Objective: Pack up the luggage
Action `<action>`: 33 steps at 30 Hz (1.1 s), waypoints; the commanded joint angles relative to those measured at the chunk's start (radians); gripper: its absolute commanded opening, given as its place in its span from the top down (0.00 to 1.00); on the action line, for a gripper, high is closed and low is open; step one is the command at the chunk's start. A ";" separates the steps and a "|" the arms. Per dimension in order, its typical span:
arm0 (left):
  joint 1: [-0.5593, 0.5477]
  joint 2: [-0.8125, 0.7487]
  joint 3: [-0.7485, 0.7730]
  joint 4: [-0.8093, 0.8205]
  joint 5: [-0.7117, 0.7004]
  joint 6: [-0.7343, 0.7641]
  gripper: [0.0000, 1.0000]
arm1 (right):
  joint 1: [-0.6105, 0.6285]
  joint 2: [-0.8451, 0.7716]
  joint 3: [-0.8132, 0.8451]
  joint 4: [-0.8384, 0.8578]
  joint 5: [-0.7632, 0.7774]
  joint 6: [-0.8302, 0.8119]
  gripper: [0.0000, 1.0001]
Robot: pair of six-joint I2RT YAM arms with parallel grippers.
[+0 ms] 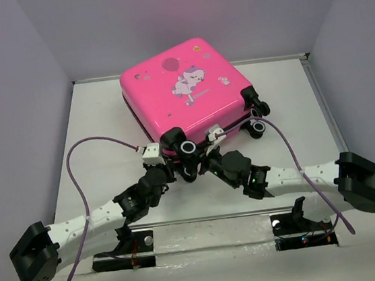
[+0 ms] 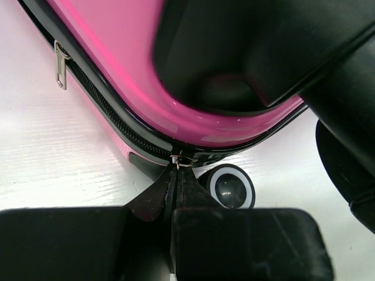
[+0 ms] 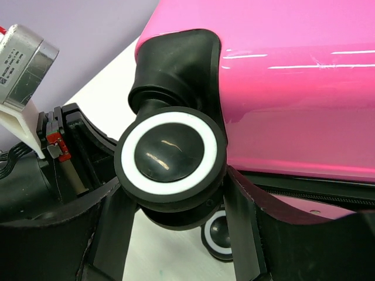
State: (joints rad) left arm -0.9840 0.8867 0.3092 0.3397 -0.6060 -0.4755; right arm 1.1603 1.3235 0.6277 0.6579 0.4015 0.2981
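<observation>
The luggage [image 1: 181, 80] is a bright pink hard-shell suitcase lying flat and closed, cartoon print up, its caster wheels toward the arms. My left gripper [image 1: 171, 166] is at its near corner. In the left wrist view the gripper [image 2: 176, 171] is shut on a small metal zipper pull [image 2: 180, 160] on the black zipper trim. My right gripper [image 1: 202, 160] is at the same corner. In the right wrist view its jaws [image 3: 174, 196] stand on either side of a black caster wheel [image 3: 170, 153] with a white ring, closed against it.
A second zipper pull [image 2: 60, 64] hangs further along the zip. A lower caster wheel [image 2: 232, 186] sits beside the left fingers. Two more wheels [image 1: 258, 127] stick out at the right corner. The left wrist's camera housing [image 3: 23, 64] is close to the right gripper. White walls enclose the table.
</observation>
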 commanded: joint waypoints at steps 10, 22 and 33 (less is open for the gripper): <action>0.175 -0.026 0.077 -0.068 -0.132 -0.028 0.94 | 0.016 -0.170 -0.074 0.134 -0.038 0.013 0.93; 0.433 0.041 0.168 -0.094 -0.109 -0.138 0.94 | 0.058 -0.239 -0.129 0.098 -0.041 -0.022 0.93; 0.427 -0.365 0.332 -0.217 0.015 -0.143 0.19 | 0.145 -0.054 0.001 0.121 -0.072 -0.056 0.93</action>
State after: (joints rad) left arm -0.5545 0.6758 0.4793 0.1097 -0.5098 -0.6514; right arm 1.2732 1.2060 0.5423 0.6853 0.3561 0.2619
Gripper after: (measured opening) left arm 0.775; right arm 0.098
